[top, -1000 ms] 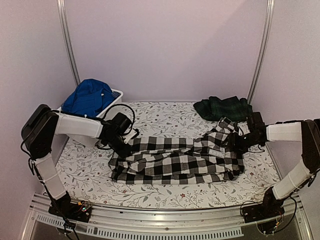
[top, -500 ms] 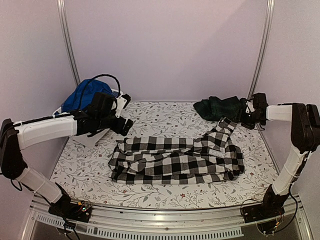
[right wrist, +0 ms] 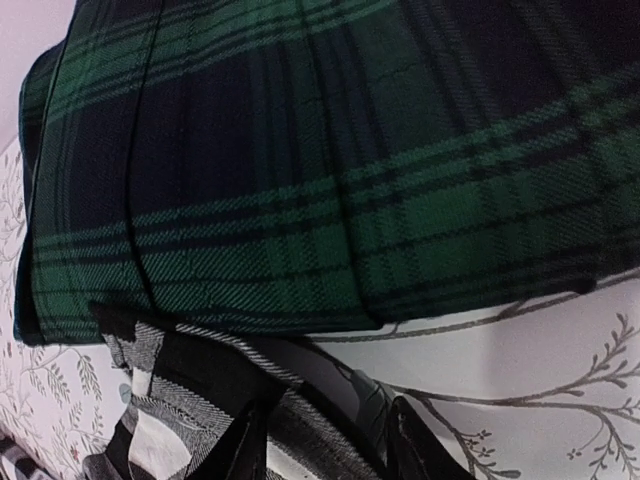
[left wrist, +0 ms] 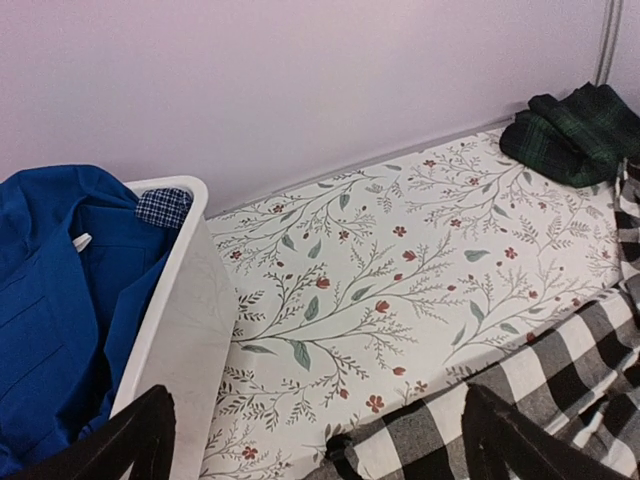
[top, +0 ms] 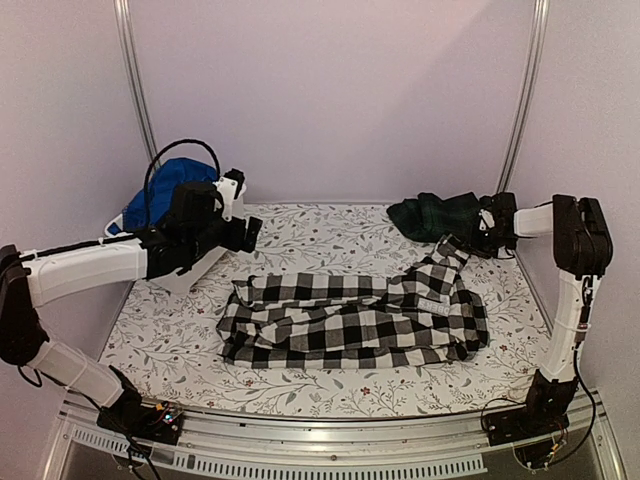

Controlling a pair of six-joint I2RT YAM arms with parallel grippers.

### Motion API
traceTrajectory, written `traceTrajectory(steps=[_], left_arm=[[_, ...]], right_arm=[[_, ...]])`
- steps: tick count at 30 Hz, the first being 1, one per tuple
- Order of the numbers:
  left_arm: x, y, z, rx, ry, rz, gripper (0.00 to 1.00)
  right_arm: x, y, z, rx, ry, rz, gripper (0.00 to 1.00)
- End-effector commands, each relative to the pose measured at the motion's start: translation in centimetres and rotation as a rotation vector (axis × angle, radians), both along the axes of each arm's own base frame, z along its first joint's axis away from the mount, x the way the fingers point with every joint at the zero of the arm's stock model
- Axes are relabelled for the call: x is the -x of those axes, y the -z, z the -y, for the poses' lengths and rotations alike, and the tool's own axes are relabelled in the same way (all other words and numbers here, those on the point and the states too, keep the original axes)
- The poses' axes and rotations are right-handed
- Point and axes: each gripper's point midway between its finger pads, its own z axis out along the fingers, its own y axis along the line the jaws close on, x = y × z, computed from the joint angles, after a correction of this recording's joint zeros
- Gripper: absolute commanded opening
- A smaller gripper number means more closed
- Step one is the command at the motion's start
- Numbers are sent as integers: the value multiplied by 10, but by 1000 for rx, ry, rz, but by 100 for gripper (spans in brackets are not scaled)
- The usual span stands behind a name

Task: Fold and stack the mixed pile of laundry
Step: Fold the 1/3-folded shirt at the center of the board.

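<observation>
The left gripper (left wrist: 322, 442) hung wide open and empty near the far-left corner, beside the tub (left wrist: 190, 320) holding the blue garment (left wrist: 60, 300). The right gripper (right wrist: 322, 442), fingers closing on the end of the checked shirt's sleeve, was low down close beside the tartan garment (right wrist: 330, 170) at the far-right corner. The checked shirt (top: 350, 320) lay half folded mid-table. This seemed the start of a new move on the shirt, with only the right gripper at its edge.

Woven tartan cloth (right wrist: 300, 170), soft checked shirt (top: 350, 320), smooth white plastic tub (left wrist: 185, 330), matt floral tablecloth (left wrist: 400, 260)
</observation>
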Motion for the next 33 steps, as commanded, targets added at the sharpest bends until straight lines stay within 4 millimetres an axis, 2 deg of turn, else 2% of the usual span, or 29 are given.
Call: traceTrajectory(steps=[1, 2, 5, 9, 10, 13, 14, 15, 17, 20, 25, 30, 33], left_arm=[[0, -37, -13, 128, -60, 118, 100], [0, -40, -12, 133, -46, 119, 100], [-1, -42, -8, 145, -7, 106, 100], [-1, -41, 7, 125, 73, 83, 100], [0, -42, 11, 121, 97, 85, 100], [4, -54, 20, 133, 150, 112, 100], [6, -58, 22, 134, 172, 122, 100], [9, -62, 27, 128, 207, 133, 100], [16, -69, 39, 118, 283, 153, 100], [33, -76, 66, 56, 419, 192, 100], [76, -87, 121, -52, 660, 269, 100], [102, -94, 167, -83, 798, 301, 100], [114, -92, 195, -124, 852, 317, 99]], right_arm=[[-5, 5, -13, -71, -82, -1, 28], [-2, 4, -17, -89, -101, 0, 21], [3, -18, -29, -133, -154, 49, 1], [14, -84, -52, -167, -250, 179, 0], [18, -111, -60, -170, -282, 233, 0], [32, -167, -79, -179, -368, 340, 0], [43, -191, -99, -191, -427, 380, 0], [51, -207, -111, -202, -471, 406, 0], [70, -233, -132, -219, -552, 440, 0], [104, -262, -167, -232, -692, 487, 0], [166, -286, -226, -233, -901, 533, 0], [211, -289, -264, -255, -1020, 527, 0], [232, -287, -280, -263, -1077, 520, 0]])
